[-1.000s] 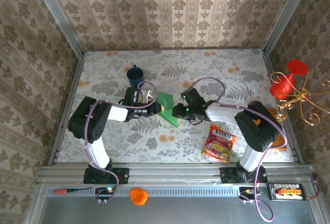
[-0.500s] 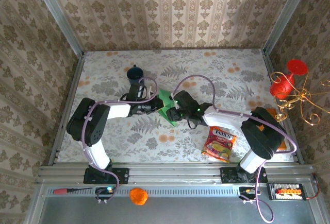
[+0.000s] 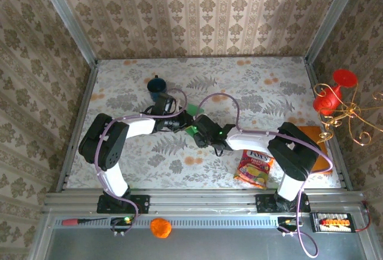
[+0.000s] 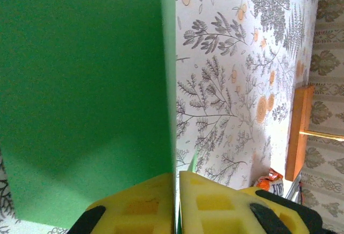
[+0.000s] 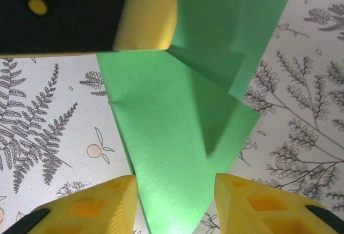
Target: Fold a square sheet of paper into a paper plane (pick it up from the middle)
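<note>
The bright-green sheet of paper (image 5: 183,132) is folded into a pointed, plane-like wedge with a flap standing up. In the top view only a small patch of the paper (image 3: 192,115) shows between the two grippers at mid-table. My left gripper (image 4: 177,191) is shut on the paper's edge, and the green sheet (image 4: 80,94) hangs to the left of its yellow fingers. My right gripper (image 5: 174,201) is open, its yellow fingers (image 5: 115,201) straddling the narrow end of the wedge with gaps on both sides. The left gripper's finger (image 5: 145,13) shows just above the paper.
A blue mug (image 3: 157,85) stands behind the left gripper. A colourful snack packet (image 3: 256,167) lies front right, beside the right arm. An orange-brown board (image 3: 314,146) sits at the right edge, with a red ornament (image 3: 329,95) beyond it. An orange ball (image 3: 160,227) rests on the front rail.
The right gripper has turned above the paper's narrow end with its jaws apart. The left gripper, still pinching the paper, has shifted right and back. The arms now hide most of the paper from above.
</note>
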`<state>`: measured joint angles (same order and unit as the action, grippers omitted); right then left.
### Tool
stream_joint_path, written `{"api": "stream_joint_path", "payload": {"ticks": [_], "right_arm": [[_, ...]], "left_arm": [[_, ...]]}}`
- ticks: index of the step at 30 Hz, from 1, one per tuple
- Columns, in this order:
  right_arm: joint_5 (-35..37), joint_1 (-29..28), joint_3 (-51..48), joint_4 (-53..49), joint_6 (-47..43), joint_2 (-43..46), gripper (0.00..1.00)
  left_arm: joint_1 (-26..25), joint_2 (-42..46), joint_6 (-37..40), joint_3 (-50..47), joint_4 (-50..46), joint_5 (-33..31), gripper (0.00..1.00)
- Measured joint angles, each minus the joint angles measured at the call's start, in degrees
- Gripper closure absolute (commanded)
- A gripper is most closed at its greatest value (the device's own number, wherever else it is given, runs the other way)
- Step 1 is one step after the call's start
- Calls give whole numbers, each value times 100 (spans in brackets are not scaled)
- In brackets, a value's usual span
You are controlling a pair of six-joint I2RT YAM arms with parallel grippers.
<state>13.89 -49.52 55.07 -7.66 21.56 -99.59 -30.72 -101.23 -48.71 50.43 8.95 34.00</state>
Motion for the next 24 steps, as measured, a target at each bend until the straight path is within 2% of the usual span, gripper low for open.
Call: {"api": "stream_joint_path", "payload": {"ticks": [9, 24], "right_arm": [[407, -181, 199, -81, 417, -286, 60], [887, -175, 199, -332, 243, -286, 61]], "left_arm": [[0, 11, -22, 0, -44, -46, 89], [0, 28, -109, 0, -44, -44, 88]]}}
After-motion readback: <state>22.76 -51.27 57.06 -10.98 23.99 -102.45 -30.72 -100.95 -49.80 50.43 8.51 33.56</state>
